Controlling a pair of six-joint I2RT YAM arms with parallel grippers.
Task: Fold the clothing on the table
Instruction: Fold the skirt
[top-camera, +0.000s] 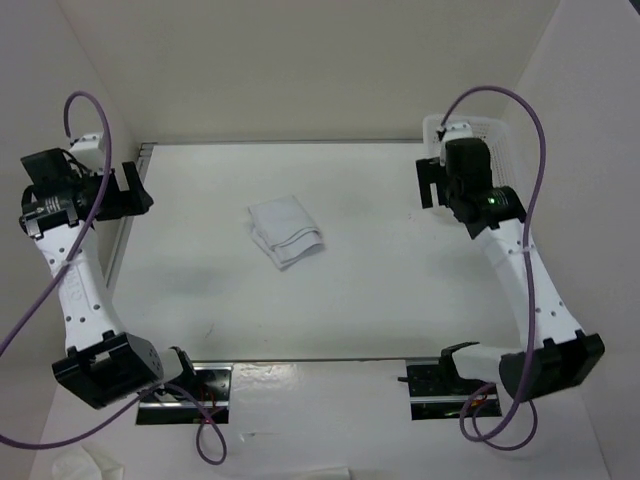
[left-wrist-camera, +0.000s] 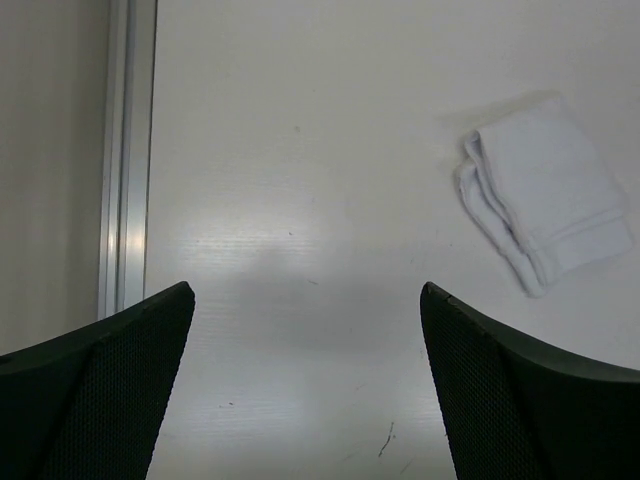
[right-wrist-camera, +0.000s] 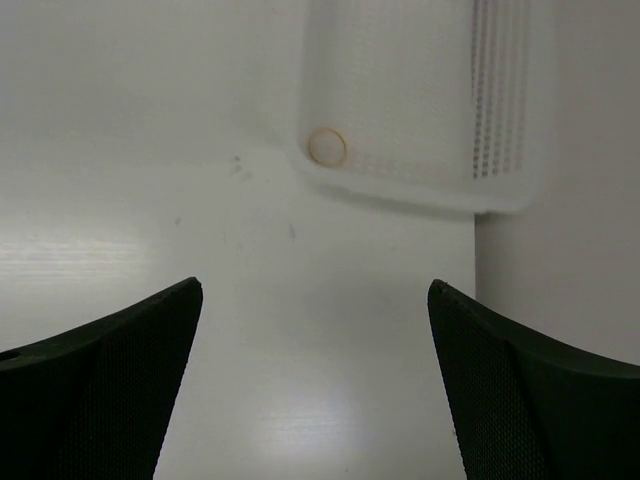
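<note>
Top view, clothing (top-camera: 286, 231): folded white bundle lying mid-table (top-camera: 380, 290), touching neither claw.
Top view, left claw (top-camera: 137, 187): fingers spread, holding nothing, at the table's 9 o'clock edge. Clothing at its 3 o'clock, well apart.
Top view, right claw (top-camera: 428, 185): fingers spread, holding nothing, beside the basket (top-camera: 505, 140). Clothing at its 9 o'clock, well apart.
Left wrist view, clothing: 2 o'clock from the parted fingers; rail (left-wrist-camera: 125, 150) at 10 o'clock.
Right wrist view, basket: 1 o'clock beyond the parted fingers.
</note>
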